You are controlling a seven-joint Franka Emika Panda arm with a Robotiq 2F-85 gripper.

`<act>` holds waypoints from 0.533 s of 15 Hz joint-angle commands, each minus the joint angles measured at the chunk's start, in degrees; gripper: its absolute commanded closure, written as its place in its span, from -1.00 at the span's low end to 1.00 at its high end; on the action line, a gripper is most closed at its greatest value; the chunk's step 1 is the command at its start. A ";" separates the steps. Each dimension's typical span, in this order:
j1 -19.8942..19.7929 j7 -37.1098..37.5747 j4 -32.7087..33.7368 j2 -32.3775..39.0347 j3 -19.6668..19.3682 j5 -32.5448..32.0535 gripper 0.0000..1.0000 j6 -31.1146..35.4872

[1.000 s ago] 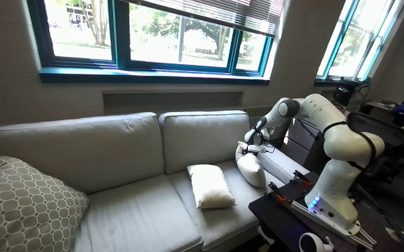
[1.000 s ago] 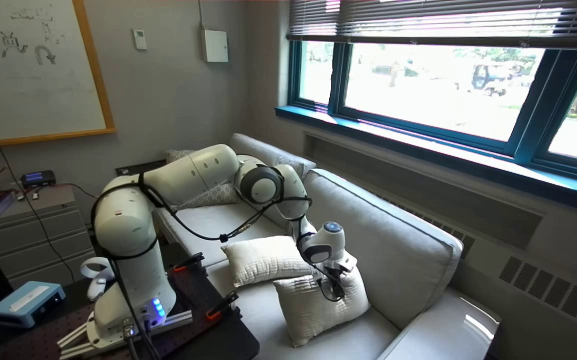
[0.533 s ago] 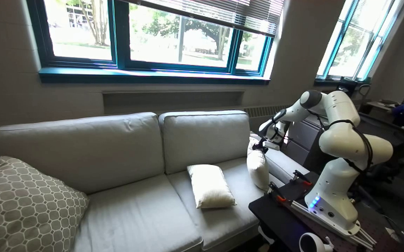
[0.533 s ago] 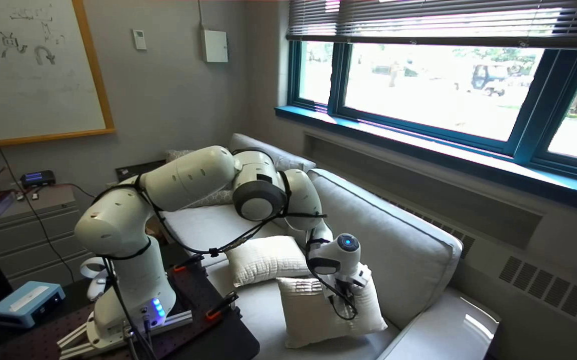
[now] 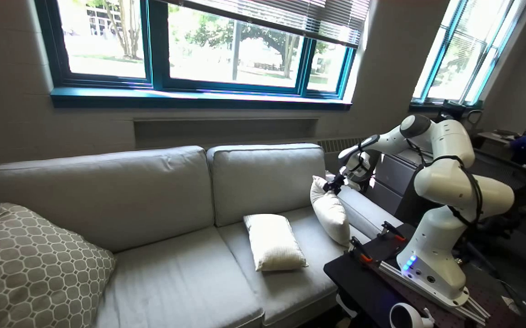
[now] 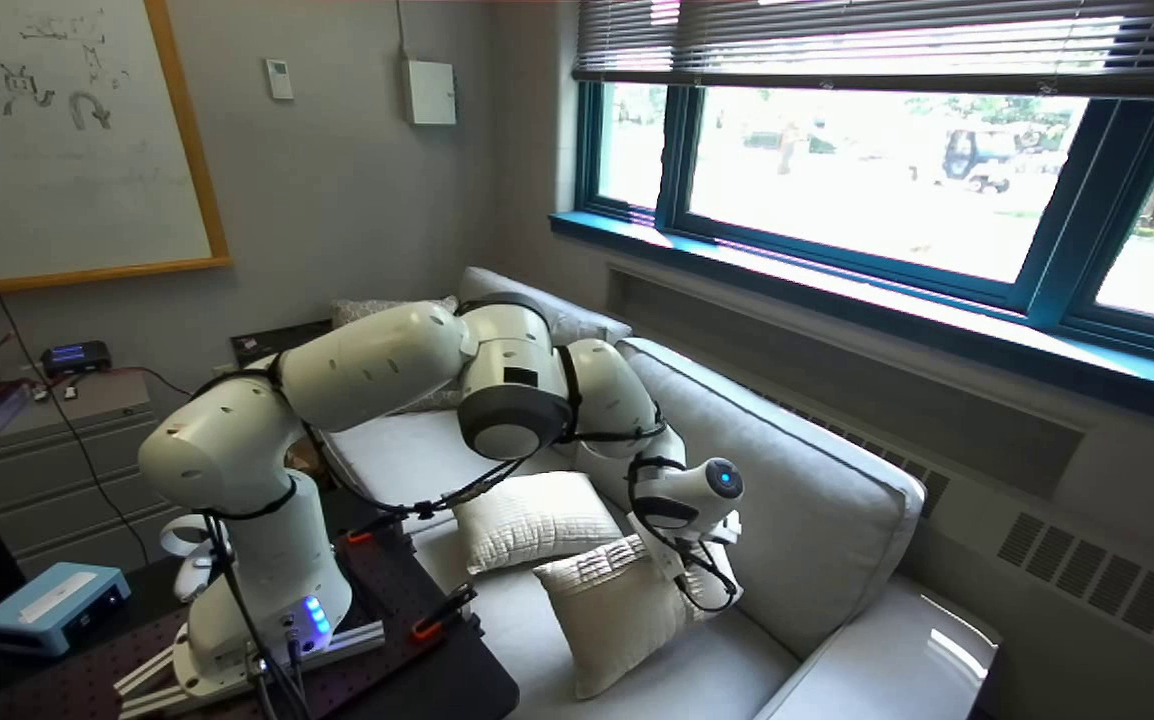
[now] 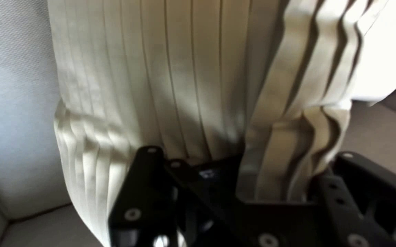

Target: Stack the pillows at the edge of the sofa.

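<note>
Evidently gripped, unstacked: held pillow (image 5: 330, 216) and loose pillow (image 5: 275, 243) apart.
End effector (image 5: 330, 187) closed tight on held pillow's cloth, that pillow tilted near the sofa arm (image 5: 367, 211); loose pillow lies farther from that arm. Laying one over the other remains, I judge.

The place looks like an office or lab: the gripper (image 5: 330, 187) is above a sofa (image 5: 176, 273), its arm (image 5: 450, 141) rises from a table (image 5: 354, 278), and well apart from it are a drawn-on whiteboard (image 6: 67, 180), a drawer cabinet (image 6: 67, 460) and a mesh chair (image 5: 504, 164).
</note>
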 commanded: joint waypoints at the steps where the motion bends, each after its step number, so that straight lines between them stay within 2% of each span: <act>1: -0.07 -9.52 8.69 2.68 0.04 0.56 1.00 -13.71; 3: 1.11 -14.72 14.95 4.87 -1.82 1.06 1.00 -22.98; 4: -0.76 -15.09 17.96 7.14 -0.15 -2.78 1.00 -27.28; 6: -0.27 -18.14 24.52 10.31 -1.10 -4.86 1.00 -35.88; 7: 3.08 -21.18 27.31 9.93 -5.82 -1.26 1.00 -40.09; 8: 4.12 -21.74 30.29 11.00 -7.68 -1.78 0.99 -43.36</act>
